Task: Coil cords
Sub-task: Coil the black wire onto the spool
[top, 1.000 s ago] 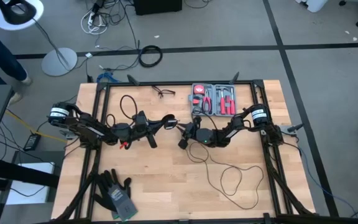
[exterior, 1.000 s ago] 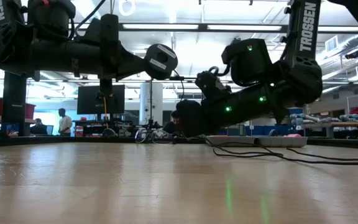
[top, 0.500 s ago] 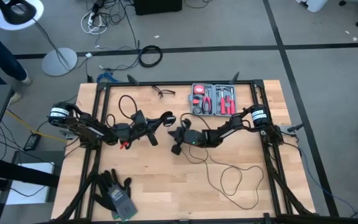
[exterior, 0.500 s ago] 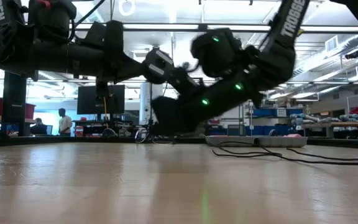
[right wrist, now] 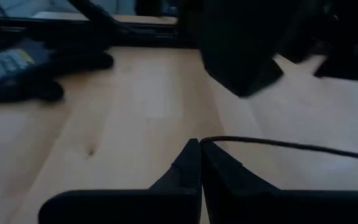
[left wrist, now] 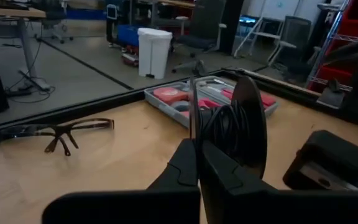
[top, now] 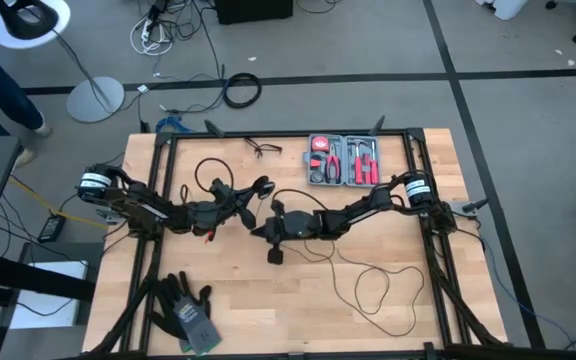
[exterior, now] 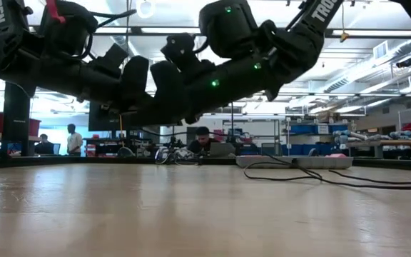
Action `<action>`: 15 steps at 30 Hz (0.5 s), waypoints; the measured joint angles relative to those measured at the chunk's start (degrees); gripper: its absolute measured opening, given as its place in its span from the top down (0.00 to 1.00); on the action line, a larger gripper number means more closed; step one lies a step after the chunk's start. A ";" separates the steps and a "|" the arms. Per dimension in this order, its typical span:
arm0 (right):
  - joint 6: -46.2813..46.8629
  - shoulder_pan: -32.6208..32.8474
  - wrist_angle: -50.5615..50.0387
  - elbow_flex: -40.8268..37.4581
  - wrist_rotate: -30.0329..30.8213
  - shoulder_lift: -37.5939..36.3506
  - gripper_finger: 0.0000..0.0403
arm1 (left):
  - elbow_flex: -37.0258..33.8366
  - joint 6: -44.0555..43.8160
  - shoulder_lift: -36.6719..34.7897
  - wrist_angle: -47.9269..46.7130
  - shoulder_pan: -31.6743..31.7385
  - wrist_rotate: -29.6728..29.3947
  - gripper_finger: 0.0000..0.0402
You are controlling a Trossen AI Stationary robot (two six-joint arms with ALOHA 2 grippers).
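Your right gripper [top: 259,231] has swung across from beside the tool case [top: 343,160] to meet the left gripper [top: 251,193] mid-table. From above, the cord [top: 368,285] trails behind it in loose loops. Your left wrist view shows fingers [left wrist: 194,163] clamped on gathered cord turns [left wrist: 229,127]. Your right wrist view shows fingers [right wrist: 194,163] pinched on the thin cord [right wrist: 278,144].

robot arms: two, a left gripper [top: 260,186] and a right gripper [top: 256,232]
thin black cords [top: 368,285]: just one, looping over the table [top: 258,320]
tool kits [top: 343,160]: one, red handles inside
safety glasses [top: 261,148]: one pair
gloves [top: 183,310]: one dark pile, can't split it into a count
cable rings on the floor [top: 241,91]: one
floor lamps [top: 93,95]: one
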 joint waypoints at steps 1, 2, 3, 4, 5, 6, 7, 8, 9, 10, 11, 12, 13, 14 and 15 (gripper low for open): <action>-0.19 0.00 -0.32 0.24 -0.71 0.00 1.00 | 0.00 0.08 0.00 -0.65 -0.01 0.10 1.00; -0.61 0.00 -0.44 0.36 -1.46 0.00 1.00 | 0.01 0.06 0.00 -1.62 -0.01 0.41 1.00; -1.20 0.00 -0.42 0.39 -2.14 0.00 1.00 | 0.00 -0.18 0.00 -2.79 0.00 0.96 1.00; -1.61 0.00 -0.42 0.39 -2.64 -0.01 1.00 | -0.01 -0.40 0.00 -3.85 0.00 1.97 1.00; -1.93 0.00 -0.73 0.39 -2.96 -0.23 1.00 | 0.01 -0.73 0.00 -5.30 0.00 3.05 1.00; -2.24 0.04 -1.41 0.39 -3.17 -0.56 1.00 | 0.01 -1.65 0.00 -6.81 0.02 4.02 1.00; -2.71 0.04 -1.66 0.39 -3.21 -0.98 1.00 | 0.01 -2.37 0.00 -8.55 0.04 5.12 1.00; -3.33 0.02 -2.73 0.39 -3.34 -1.75 1.00 | 0.01 -3.42 0.00 -10.02 0.04 5.81 1.00; -4.03 -0.02 -4.17 0.39 -3.43 -2.54 1.00 | 0.01 -4.13 -0.03 -10.92 0.04 6.55 1.00; -4.94 -0.13 -5.33 0.39 -3.25 -3.23 1.00 | 0.12 -4.40 -0.12 -11.61 0.06 7.46 1.00; -5.74 -0.19 -7.01 0.37 -3.12 -4.12 1.00 | 0.19 -4.40 -0.15 -12.39 0.09 8.41 1.00; -6.48 -0.35 -8.96 0.33 -3.08 -5.12 1.00 | 0.15 -4.35 -0.14 -13.02 0.09 9.44 1.00; -7.09 -0.53 -10.30 0.30 -2.94 -6.14 1.00 | 0.08 -3.92 -0.13 -13.74 0.09 10.85 1.00; -7.45 -0.77 -11.35 0.31 -2.75 -7.35 1.00 | 0.02 -3.19 -0.06 -14.38 0.07 12.61 1.00; -7.60 -1.11 -12.58 0.46 -2.48 -8.53 1.00 | -0.03 -2.99 0.04 -14.89 0.04 14.34 1.00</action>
